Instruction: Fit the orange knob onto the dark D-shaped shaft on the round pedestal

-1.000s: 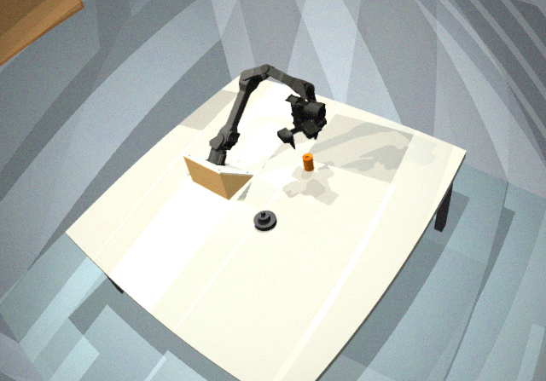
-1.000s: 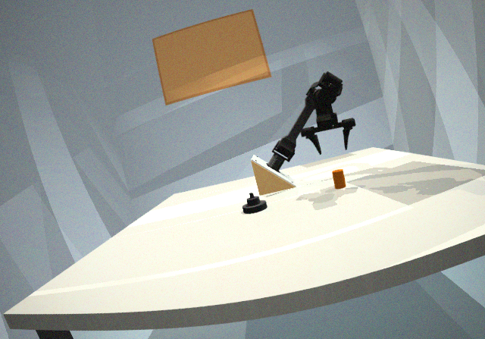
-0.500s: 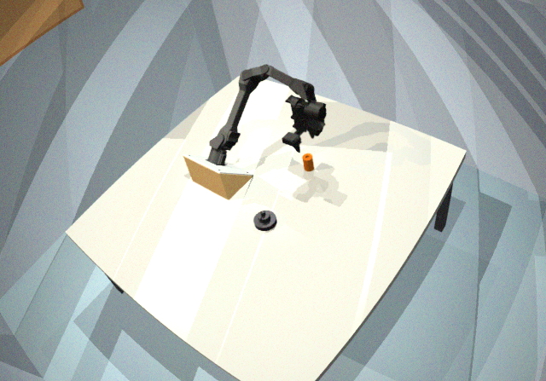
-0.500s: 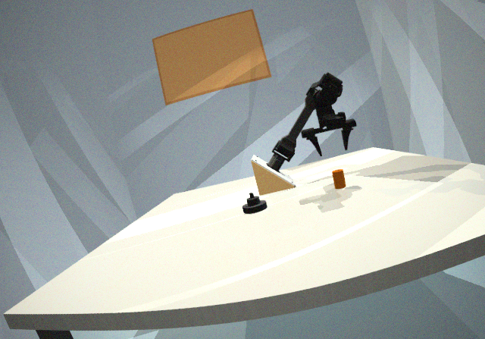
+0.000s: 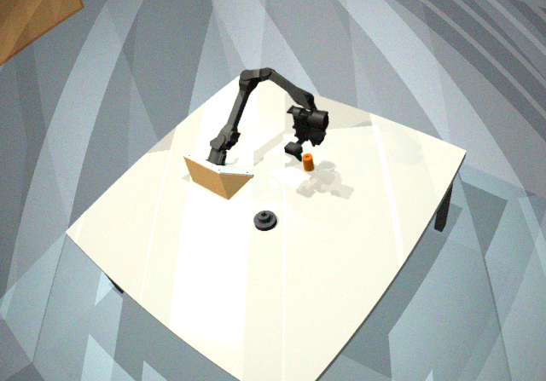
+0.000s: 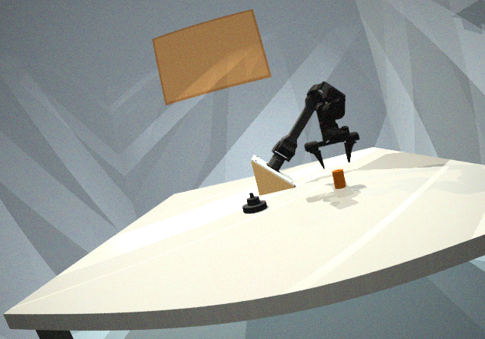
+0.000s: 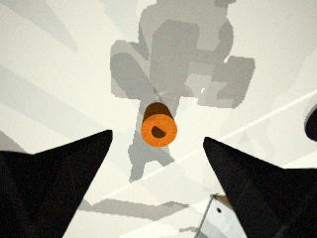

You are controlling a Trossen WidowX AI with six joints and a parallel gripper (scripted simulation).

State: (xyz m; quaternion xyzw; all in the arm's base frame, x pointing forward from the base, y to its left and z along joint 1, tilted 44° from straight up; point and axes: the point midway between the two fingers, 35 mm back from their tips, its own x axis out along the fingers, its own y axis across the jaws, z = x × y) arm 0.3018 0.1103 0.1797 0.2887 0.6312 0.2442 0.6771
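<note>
The orange knob (image 5: 308,164) (image 6: 339,180) (image 7: 168,135) stands upright on the table. In the wrist view its top face shows a D-shaped hole with the flat side towards the upper right. My gripper (image 6: 336,164) (image 7: 159,137) is open and empty, pointing down above the knob. In the wrist view the knob lies between the fingertips; in the exterior view the tips are above its top. The dark round pedestal (image 5: 264,226) (image 6: 255,207) stands apart from the knob, its thin shaft (image 6: 251,195) bare. A dark rounded edge at the wrist view's right border looks like the pedestal. The shaft's flat side is not visible.
The arm's wedge-shaped base mount (image 5: 209,181) (image 6: 268,181) (image 7: 214,225), with wooden sides and a white top, stands behind the pedestal. The white table (image 5: 330,253) (image 6: 219,265) carries the arm's shadow around the knob. An orange-brown panel (image 6: 211,57) is in the background.
</note>
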